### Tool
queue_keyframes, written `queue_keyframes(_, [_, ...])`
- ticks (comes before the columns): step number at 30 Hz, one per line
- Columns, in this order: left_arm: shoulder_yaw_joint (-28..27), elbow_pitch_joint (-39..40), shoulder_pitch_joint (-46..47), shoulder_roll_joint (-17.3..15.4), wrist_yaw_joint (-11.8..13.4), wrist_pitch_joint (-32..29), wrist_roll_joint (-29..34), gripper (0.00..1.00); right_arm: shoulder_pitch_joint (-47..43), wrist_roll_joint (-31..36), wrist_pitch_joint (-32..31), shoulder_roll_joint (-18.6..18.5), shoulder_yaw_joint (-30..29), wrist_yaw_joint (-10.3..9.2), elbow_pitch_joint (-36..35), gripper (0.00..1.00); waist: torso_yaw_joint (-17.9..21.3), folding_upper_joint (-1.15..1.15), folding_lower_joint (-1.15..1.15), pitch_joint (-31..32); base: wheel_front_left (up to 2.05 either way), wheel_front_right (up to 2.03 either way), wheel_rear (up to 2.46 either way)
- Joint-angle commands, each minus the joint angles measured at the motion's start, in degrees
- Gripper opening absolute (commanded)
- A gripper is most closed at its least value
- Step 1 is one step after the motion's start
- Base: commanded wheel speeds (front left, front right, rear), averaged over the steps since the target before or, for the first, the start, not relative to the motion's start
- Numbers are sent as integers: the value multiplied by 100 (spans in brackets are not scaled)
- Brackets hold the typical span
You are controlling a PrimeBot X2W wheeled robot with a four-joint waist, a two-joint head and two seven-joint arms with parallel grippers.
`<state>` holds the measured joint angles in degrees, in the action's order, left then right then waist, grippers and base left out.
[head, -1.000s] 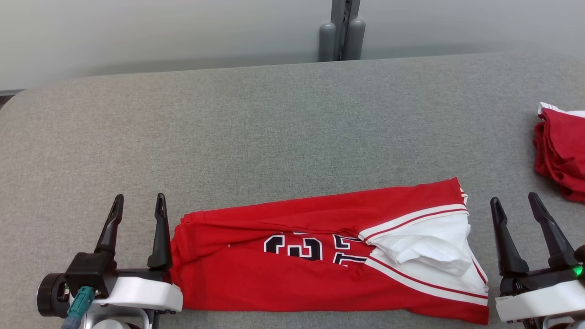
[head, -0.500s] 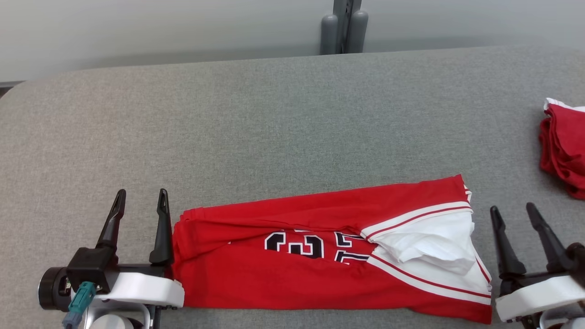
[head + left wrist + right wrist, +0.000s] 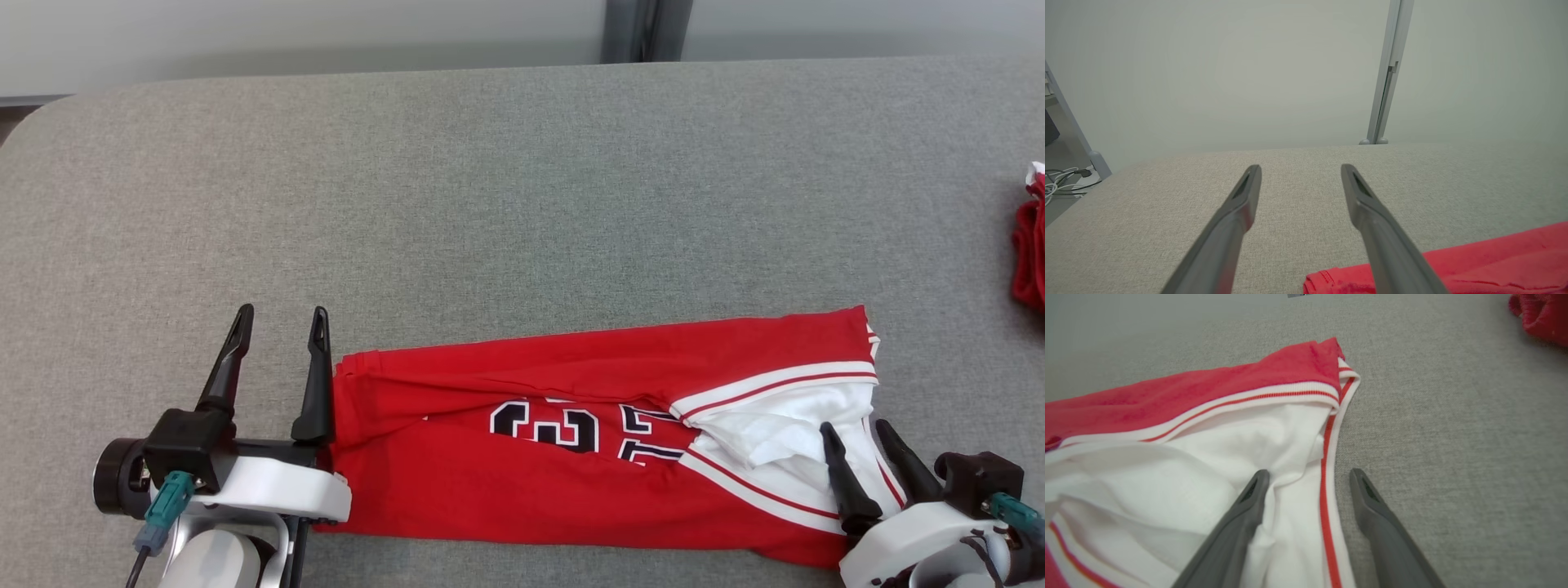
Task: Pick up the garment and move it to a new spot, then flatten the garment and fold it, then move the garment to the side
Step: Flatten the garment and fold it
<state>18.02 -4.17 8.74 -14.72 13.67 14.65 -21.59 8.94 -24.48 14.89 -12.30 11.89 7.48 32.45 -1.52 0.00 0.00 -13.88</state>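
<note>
Left gripper (image 3: 282, 310): spread, empty, beside the jersey's (image 3: 522, 498) left end.
Right gripper (image 3: 853, 425): spread, astride the white-trimmed right end, nothing pinched.
Jersey: long folded strip along the table's (image 3: 490, 204) near edge.
Progress: seemingly lengthwise fold done; cross fold and move aside left.

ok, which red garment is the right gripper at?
The long numbered jersey with white trim: the right gripper straddles its striped edge. The other, a red bundle, lies apart, far right.
</note>
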Motion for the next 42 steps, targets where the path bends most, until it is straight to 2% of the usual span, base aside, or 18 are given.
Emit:
queue_keyframes(1, [-6, -22, 111, -6, -19, 15, 25, 100, -14, -124, -93, 57, 236, 3, 256, 74, 2, 0, 0, -10, 0, 0, 0])
queue_keyframes(2, [-11, -26, 117, -8, -19, 18, 22, 100, -5, -207, -126, 74, 340, 4, 339, 7, 9, 0, 0, -12, 0, 0, 0])
queue_keyframes(3, [-14, -31, 118, -10, -17, 21, 20, 100, 2, -304, -170, 90, 454, 8, 412, 0, 17, 0, 0, -14, 0, 0, 0])
queue_keyframes(10, [-33, -51, 24, -33, -9, 32, -9, 100, 188, -725, -67, -191, 656, -13, 487, 0, 89, 0, 0, 20, 0, 0, 0])
queue_keyframes(18, [-14, -52, 13, -33, 6, 38, -33, 100, 131, -804, 14, -626, 309, -25, 186, 0, 137, 0, 0, 39, 0, 0, 0])
queue_keyframes(27, [15, -56, -26, -32, 36, 35, -59, 100, -133, -587, 20, -780, -239, -10, -191, 0, 230, 0, 0, 88, 0, 0, 0])
queue_keyframes(31, [30, -59, -28, -41, 42, 21, -77, 100, -165, -407, 23, -839, -230, 0, -670, 0, 263, 0, 0, 129, 0, 0, 0])
queue_keyframes(35, [27, -57, -73, -60, 46, 9, -98, 100, -163, -115, 26, -791, -97, 1, -1499, 0, 304, 0, 0, 192, 0, 0, 0])
queue_keyframes(42, [93, -74, -57, -39, 19, -25, -118, 100, 47, 114, -551, -566, 439, 2, -2755, 0, 269, 0, 0, 311, 0, 0, 0])
